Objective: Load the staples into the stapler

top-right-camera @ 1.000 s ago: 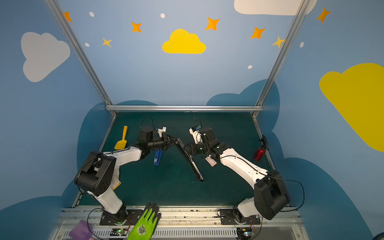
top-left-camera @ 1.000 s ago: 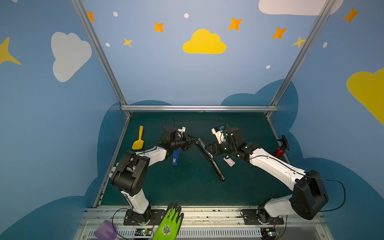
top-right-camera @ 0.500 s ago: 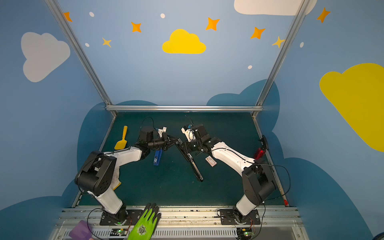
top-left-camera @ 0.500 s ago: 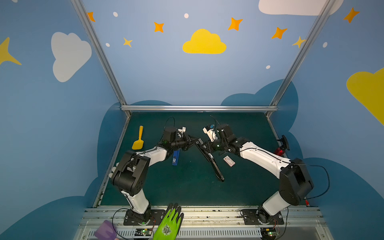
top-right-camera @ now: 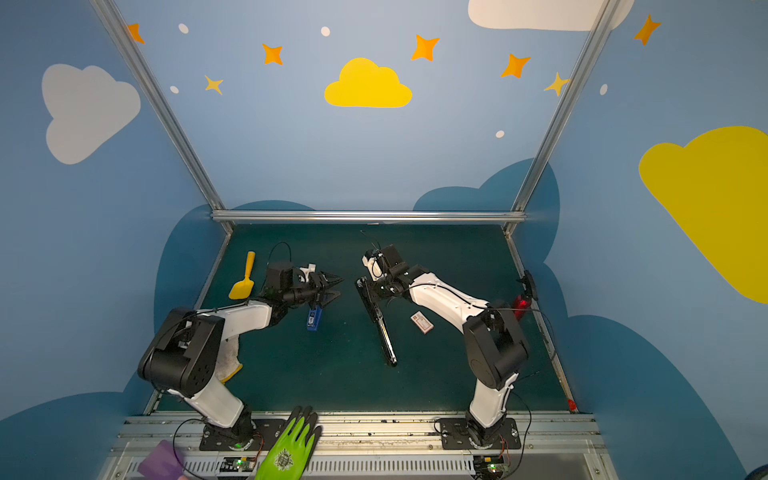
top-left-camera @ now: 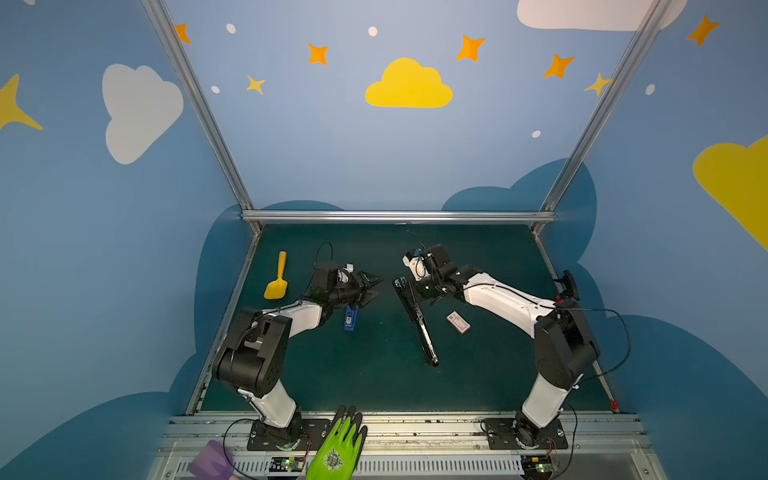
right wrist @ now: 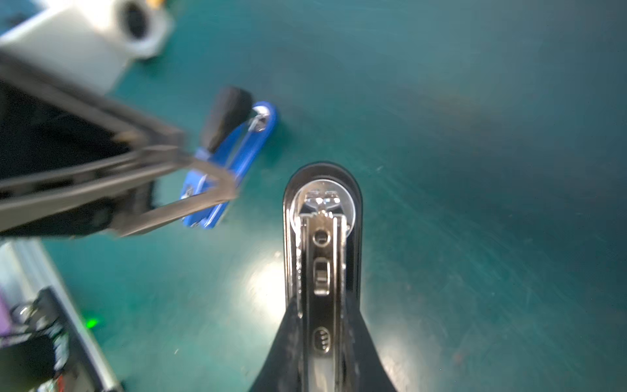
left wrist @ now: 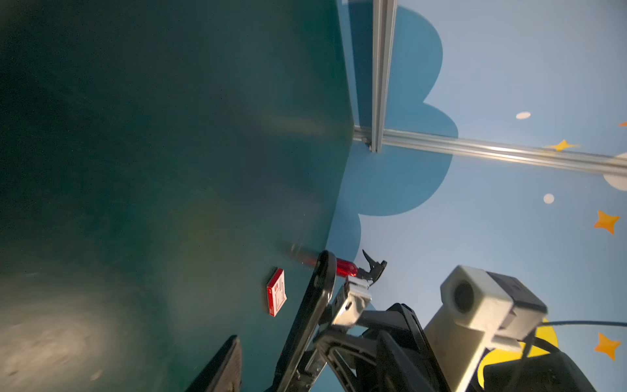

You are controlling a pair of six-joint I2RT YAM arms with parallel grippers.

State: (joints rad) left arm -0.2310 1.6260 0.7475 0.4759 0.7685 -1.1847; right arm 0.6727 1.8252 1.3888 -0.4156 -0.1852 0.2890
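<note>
Dark green matting covered the desk [top-left-camera: 374, 386], which was boxed in by blue walls painted with clouds and stars. Nearest, on the front rail, lay a green glove [top-left-camera: 337, 442] and a purple scrap [top-left-camera: 210, 461].

Beyond them, mid-desk, the black stapler [top-left-camera: 424, 332] stretched along a diagonal. Its near end rested on the mat and its far end was clamped in the right tool [top-left-camera: 409, 290]. In the right wrist view that tool's fingers pressed on either side of the bared metal magazine. Whether any staples already sat in the channel could not be told.

The box of staples [top-left-camera: 458, 322], small and white with a red label, lay flat on the mat just right of the stapler. It did not touch the stapler and sat under the right forearm, its long axis slanting roughly as the stapler's did. No loose strip showed.

The box therefore lay on the right arm's side, yet that tool was occupied. The left tool [top-left-camera: 377, 286] hovered across from the stapler's far end, jaws spread and empty, and would probably have to reach over the stapler to fetch the box.

A small blue stapler [top-left-camera: 350, 318] lay just nearer than the left tool. Farther left sat a yellow scoop [top-left-camera: 276, 280], and at the right edge a red spray bottle. An aluminium rail [top-left-camera: 395, 216] closed the back.
</note>
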